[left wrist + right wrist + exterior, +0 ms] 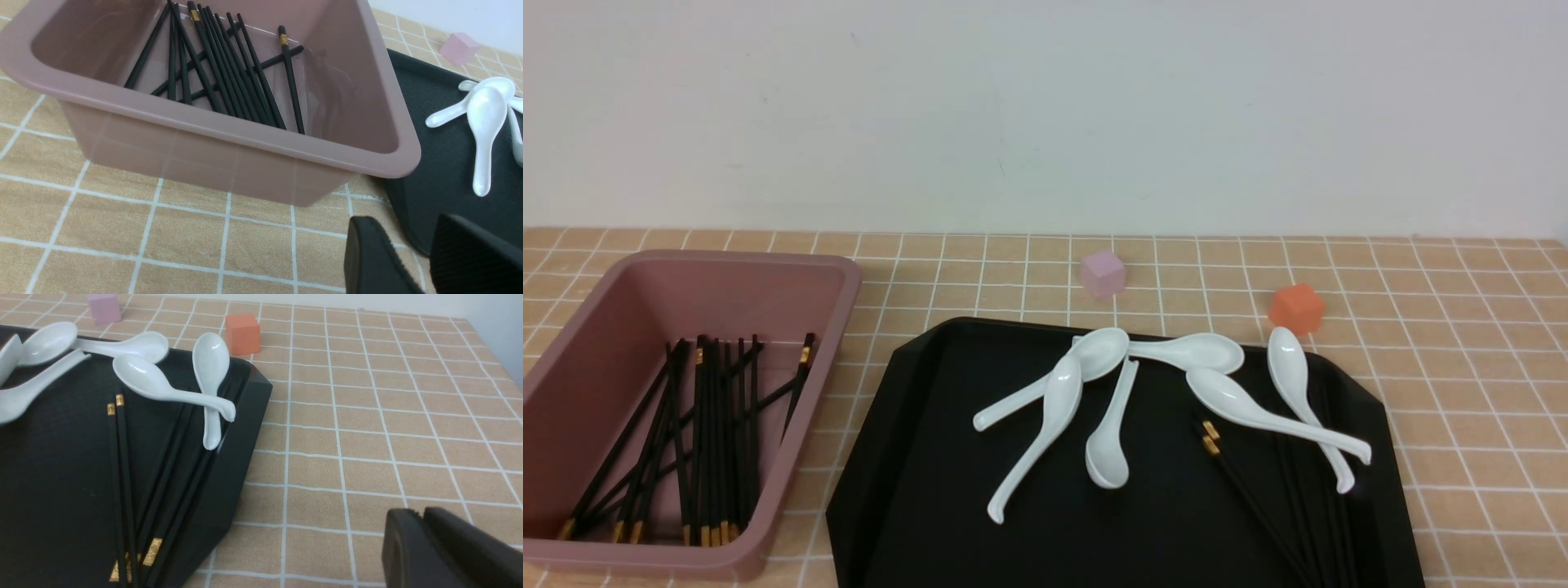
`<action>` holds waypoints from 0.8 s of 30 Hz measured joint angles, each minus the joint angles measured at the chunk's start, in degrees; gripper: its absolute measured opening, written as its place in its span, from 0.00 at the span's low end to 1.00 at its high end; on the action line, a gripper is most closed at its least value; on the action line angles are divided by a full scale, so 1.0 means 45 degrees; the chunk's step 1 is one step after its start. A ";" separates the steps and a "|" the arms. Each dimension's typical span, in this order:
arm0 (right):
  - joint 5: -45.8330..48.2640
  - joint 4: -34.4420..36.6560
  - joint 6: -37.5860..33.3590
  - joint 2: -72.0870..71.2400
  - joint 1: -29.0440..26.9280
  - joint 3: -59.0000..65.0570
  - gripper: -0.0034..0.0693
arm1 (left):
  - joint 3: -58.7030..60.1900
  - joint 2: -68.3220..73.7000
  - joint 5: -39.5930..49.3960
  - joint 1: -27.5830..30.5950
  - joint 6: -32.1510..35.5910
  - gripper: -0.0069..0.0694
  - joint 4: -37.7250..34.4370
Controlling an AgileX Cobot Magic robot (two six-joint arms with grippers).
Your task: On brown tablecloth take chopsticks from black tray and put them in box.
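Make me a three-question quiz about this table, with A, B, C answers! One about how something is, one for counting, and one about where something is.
1. The deep dusty-pink plastic box is:
A. empty
B. holding thin black chopsticks
C. tipped on its side

2. How many white ceramic soup spoons lie on the flat black tray?
A. three
B. four
C. six

3. Where is the small orange cube?
A. inside the box
B. on the tan checked tablecloth, just beyond the tray's far right corner
C. on top of a spoon

Answers:
1. B, since a bundle of chopsticks lies on the floor of the upright box.
2. C, since six separate spoon bowls can be counted in the front view.
3. B, since the cube sits on the cloth with the tray's rim in front of it.
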 joint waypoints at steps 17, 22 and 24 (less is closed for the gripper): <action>0.0000 0.0000 0.0000 0.0000 0.0000 0.0000 0.18 | 0.0000 0.0000 0.0000 0.0000 0.0000 0.40 0.0000; 0.0000 0.0000 0.0000 0.0000 0.0000 0.0000 0.19 | 0.0000 0.0000 0.0000 0.0000 0.0000 0.40 0.0000; 0.0000 0.0000 0.0000 0.0000 0.0000 0.0000 0.19 | 0.0000 0.0000 0.0000 0.0000 0.0000 0.40 0.0000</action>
